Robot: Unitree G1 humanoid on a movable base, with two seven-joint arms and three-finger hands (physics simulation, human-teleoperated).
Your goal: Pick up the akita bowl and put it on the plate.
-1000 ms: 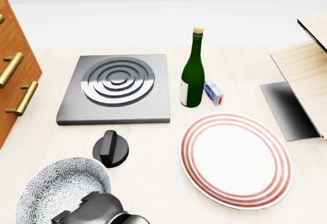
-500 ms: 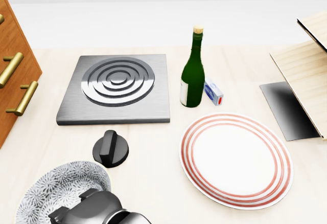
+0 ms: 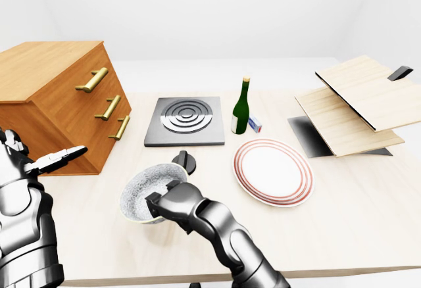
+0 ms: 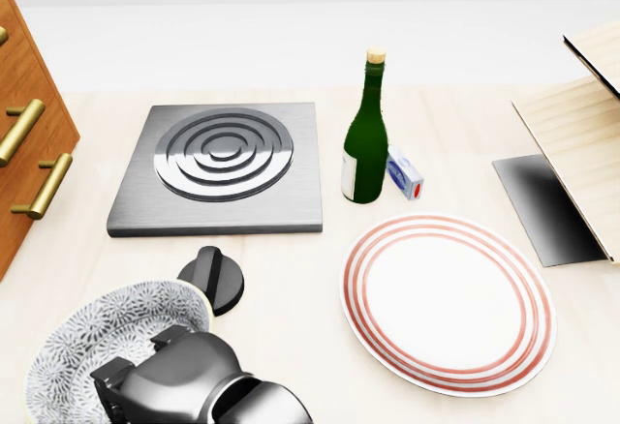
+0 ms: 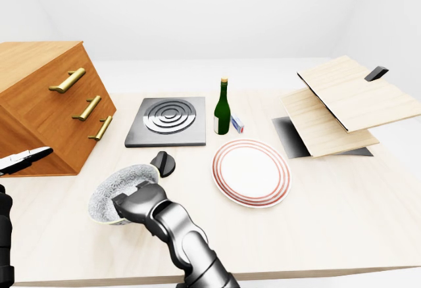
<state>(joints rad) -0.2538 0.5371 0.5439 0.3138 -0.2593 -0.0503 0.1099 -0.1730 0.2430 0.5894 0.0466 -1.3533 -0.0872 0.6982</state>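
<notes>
The akita bowl [image 4: 102, 332], grey-white with a flower pattern, is at the bottom left of the head view. My right hand [image 4: 160, 380] is shut on its near rim and hides part of it. The bowl looks slightly raised and tilted, and its rim overlaps the black knob [image 4: 218, 277]. To the right lies the white plate [image 4: 446, 303] with red rings, nothing on it. My left hand [image 3: 62, 158] hovers open at the left of the left-eye view, beside the wooden drawers, apart from the bowl.
A square metal burner plate [image 4: 221, 167] lies above the bowl. A green bottle [image 4: 366, 138] and a small blue-white box [image 4: 404, 174] stand above the plate. A wooden drawer cabinet [image 3: 59, 100] is at left. Slanted wooden boards [image 3: 355, 104] over a dark mat [image 3: 309, 133] are at right.
My right hand has pushed further up into the head view with the bowl. The bowl has risen and now covers part of the knob.
</notes>
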